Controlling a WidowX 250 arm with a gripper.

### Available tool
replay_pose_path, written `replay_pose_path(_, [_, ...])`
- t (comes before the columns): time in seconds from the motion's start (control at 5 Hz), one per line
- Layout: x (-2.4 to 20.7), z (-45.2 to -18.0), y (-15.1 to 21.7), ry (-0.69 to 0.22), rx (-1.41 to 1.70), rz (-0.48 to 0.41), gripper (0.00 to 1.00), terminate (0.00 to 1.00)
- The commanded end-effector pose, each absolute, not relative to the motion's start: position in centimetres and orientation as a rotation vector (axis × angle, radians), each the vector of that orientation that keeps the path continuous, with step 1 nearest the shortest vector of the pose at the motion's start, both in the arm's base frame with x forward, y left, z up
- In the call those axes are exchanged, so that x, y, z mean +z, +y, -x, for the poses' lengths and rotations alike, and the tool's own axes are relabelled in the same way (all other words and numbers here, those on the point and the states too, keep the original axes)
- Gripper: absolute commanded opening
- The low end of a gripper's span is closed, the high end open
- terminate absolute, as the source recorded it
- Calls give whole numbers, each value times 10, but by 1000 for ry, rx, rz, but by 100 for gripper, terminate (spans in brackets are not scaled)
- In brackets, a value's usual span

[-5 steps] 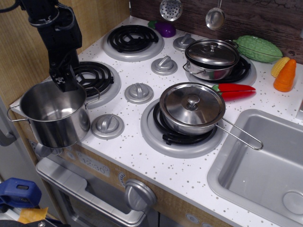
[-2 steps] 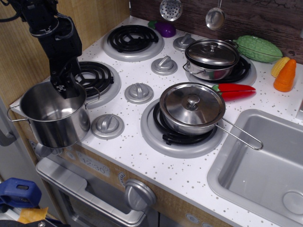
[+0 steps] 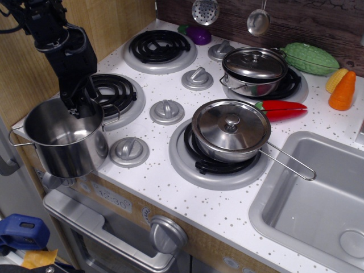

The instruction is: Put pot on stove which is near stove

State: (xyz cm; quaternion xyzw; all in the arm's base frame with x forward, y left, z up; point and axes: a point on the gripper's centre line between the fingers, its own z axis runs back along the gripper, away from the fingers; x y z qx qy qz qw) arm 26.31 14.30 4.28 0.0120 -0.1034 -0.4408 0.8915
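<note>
The tall steel pot [image 3: 62,139] stands upright at the counter's front left corner, with no lid and with wire loop handles at its sides. The nearest stove burner [image 3: 116,94], a black coil in a grey ring, lies bare just behind and to the right of it. My black gripper [image 3: 81,106] hangs over the pot's far rim. Its fingers are half open and hold nothing.
A lidded long-handled saucepan [image 3: 230,131] sits on the front right burner and a lidded steel pot [image 3: 254,69] on the back right one. The back left burner [image 3: 159,48] is bare. Grey knobs [image 3: 166,111] stand between the burners. Toy vegetables [image 3: 310,57] and a sink [image 3: 318,199] are at the right.
The gripper has moved down slightly, and its fingers have closed partway. The pot has not moved.
</note>
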Motion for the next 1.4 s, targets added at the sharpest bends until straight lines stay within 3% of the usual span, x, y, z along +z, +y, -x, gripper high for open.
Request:
replay_pose_path(0.0, [48, -264, 153, -243, -894, -44, 0, 0])
replay_pose_path(0.4, [56, -267, 151, -250, -906, -72, 0, 0])
replay_pose_path(1.2, [107, -284, 154, -335, -1006, -217, 0, 0])
